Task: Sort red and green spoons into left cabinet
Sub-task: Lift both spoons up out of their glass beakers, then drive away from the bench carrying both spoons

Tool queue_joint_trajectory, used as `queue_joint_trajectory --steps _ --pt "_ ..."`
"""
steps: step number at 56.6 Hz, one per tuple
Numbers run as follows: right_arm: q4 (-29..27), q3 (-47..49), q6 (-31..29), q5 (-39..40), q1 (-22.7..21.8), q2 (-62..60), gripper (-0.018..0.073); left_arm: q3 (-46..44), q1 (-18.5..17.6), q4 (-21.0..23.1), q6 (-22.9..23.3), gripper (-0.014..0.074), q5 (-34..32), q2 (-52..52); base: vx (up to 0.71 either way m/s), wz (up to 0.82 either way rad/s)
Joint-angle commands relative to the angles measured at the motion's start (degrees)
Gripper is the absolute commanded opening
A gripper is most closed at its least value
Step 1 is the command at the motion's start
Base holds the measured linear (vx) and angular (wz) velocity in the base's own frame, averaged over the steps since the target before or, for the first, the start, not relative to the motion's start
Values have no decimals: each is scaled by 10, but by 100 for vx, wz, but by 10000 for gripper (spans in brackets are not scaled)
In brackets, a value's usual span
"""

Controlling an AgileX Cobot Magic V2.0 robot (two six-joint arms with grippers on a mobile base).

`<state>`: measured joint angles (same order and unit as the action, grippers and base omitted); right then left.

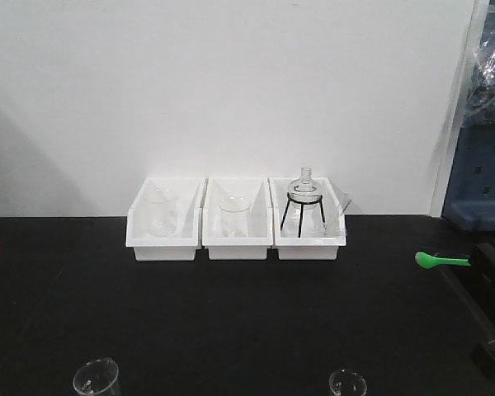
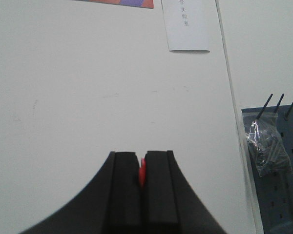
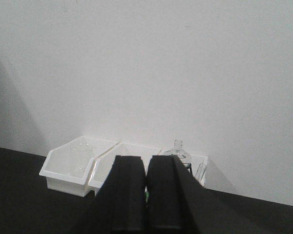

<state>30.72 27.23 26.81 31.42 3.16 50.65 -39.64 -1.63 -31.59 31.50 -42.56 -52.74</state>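
**Left gripper [image 2: 141, 157], right gripper [image 3: 147, 161] each clamped on a spoon above black bench**

Left wrist view: black pads pinched narrow on the red spoon [image 2: 142, 174], with only a thin red sliver showing in the slit. Behind, a white wall with a printed paper note [image 2: 188, 24] near the top. At far right, a blue pegboard [image 2: 278, 195] with a clear bag [image 2: 264, 146] hung on its hooks.

Front view, from the left: rounded red end of that spoon poking in at the frame's edge, above the black table [image 1: 231, 313] and well apart from everything else. At centre, against the wall, three white bins side by side. Left bin [image 1: 161, 247] with a clear beaker [image 1: 159, 210] upright inside. Middle bin [image 1: 238, 247] with a smaller beaker [image 1: 233, 216]. Right bin [image 1: 311, 249] with a glass flask [image 1: 304, 188] seated on a black tripod [image 1: 301, 216]. Along the bottom edge, two glass rims [image 1: 96, 378], cut off by the frame. Further right, the green spoon [image 1: 440, 261] held level over the table, bowl pointing left, handle running into dark arm hardware at the frame's edge.

Right wrist view: pads drawn almost together, with a faint green fleck low in the gap, apparently that spoon's handle.
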Motion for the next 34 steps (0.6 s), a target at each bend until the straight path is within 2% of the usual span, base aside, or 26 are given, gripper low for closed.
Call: queue_joint_trajectory --steps 1,34 --pt "-8 19 0 37 -3 -7 -9 -14 -2 17 3 -6 -33 7 0 0" --pt "-8 19 0 37 -3 -7 -9 -14 -2 17 3 -6 -33 7 -1 0"
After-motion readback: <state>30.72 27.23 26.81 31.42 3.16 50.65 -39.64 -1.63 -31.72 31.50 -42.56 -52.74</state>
